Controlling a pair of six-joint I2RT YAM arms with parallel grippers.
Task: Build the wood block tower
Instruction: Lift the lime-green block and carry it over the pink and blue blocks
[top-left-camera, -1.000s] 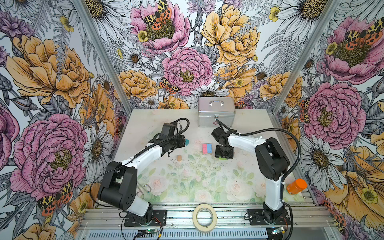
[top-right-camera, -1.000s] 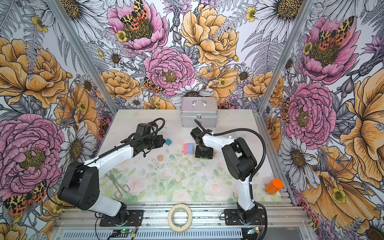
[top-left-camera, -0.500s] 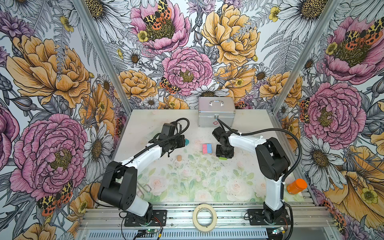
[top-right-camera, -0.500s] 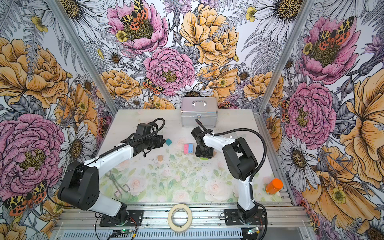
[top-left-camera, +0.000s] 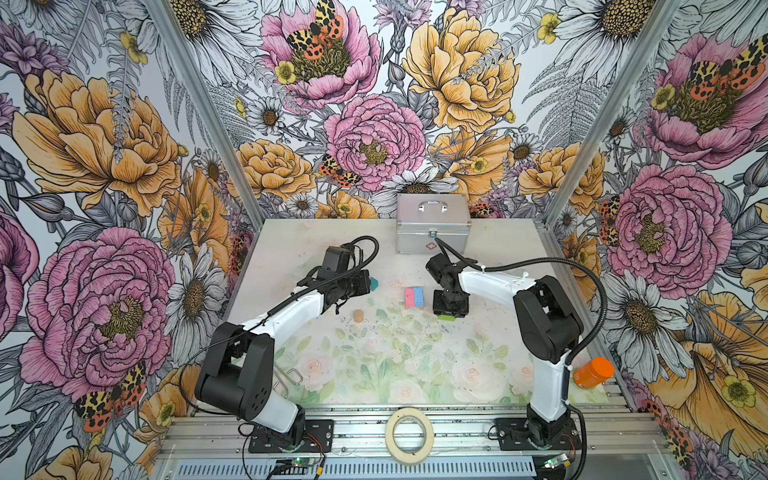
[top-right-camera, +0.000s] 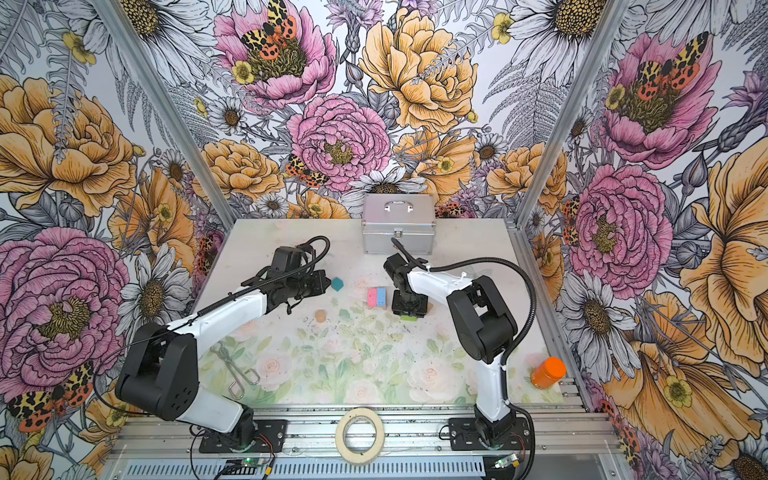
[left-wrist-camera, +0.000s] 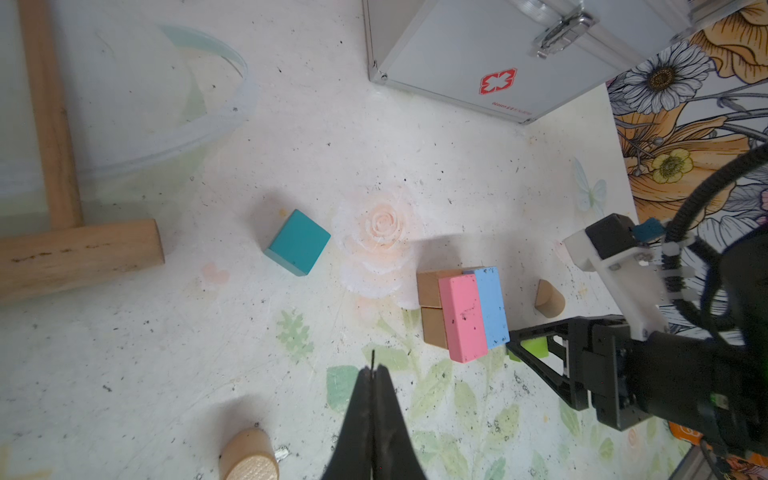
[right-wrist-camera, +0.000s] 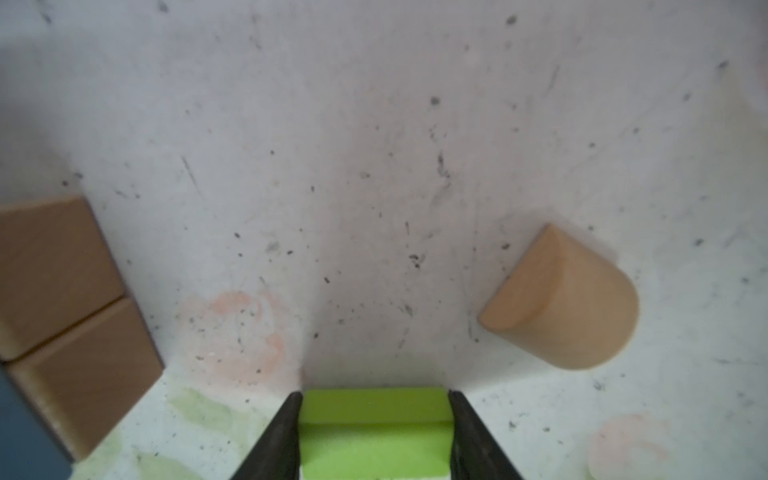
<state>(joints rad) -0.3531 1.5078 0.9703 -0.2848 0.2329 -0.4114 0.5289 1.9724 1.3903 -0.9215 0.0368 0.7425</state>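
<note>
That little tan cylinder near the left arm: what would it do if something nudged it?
The cylinder seems to stand on a flat end, so a low nudge would probably slide it rather than roll it. Knocked over, it would likely roll on its round side. It looks like solid wood, so it is probably stiff and light, though the smooth curve might slip in a grip.

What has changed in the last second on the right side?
The right gripper narrowed its jaws onto the green block, which both fingers now pinch; the arm itself barely shifted. The left gripper stayed shut and still, and the pink and blue bricks, teal cube and tan cylinder have not moved.
</note>
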